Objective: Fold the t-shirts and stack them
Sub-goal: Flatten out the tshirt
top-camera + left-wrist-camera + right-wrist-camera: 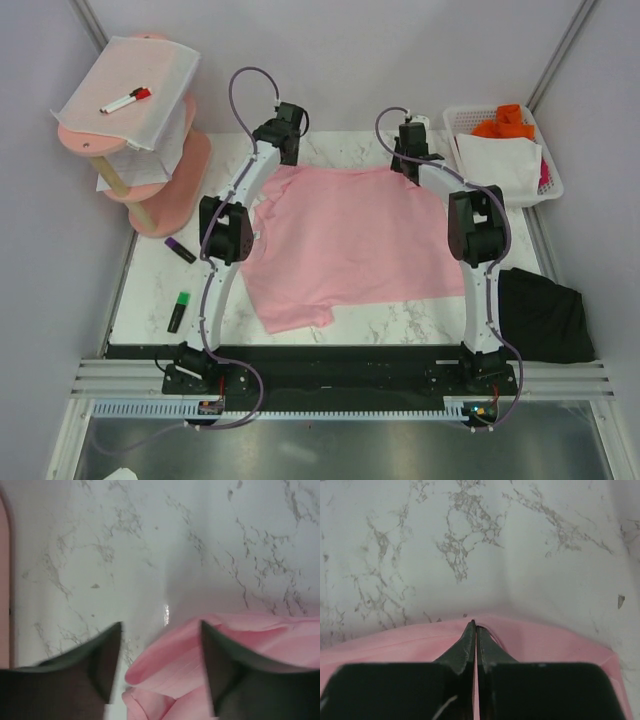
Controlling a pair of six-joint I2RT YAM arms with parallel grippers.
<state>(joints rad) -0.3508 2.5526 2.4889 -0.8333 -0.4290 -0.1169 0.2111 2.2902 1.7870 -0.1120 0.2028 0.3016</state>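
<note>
The light pink t-shirt (350,240) lies spread on the marble table, its near left corner curled. My left gripper (280,150) is at the shirt's far left corner. In the left wrist view it (160,622) is open, and a rolled fold of the pink shirt (170,670) lies between its fingers. My right gripper (410,160) is at the far right corner. In the right wrist view it (475,622) is shut on the pink shirt's edge (560,645). The black t-shirt (545,315) lies crumpled at the near right, beside the right arm.
A white basket (548,185) with orange and white cloth stands at the far right. A pink tiered stand (185,170) at the far left carries a white mesh sheet (140,75) and a red marker (125,100). A purple marker (180,250) and a green marker (178,310) lie on the left.
</note>
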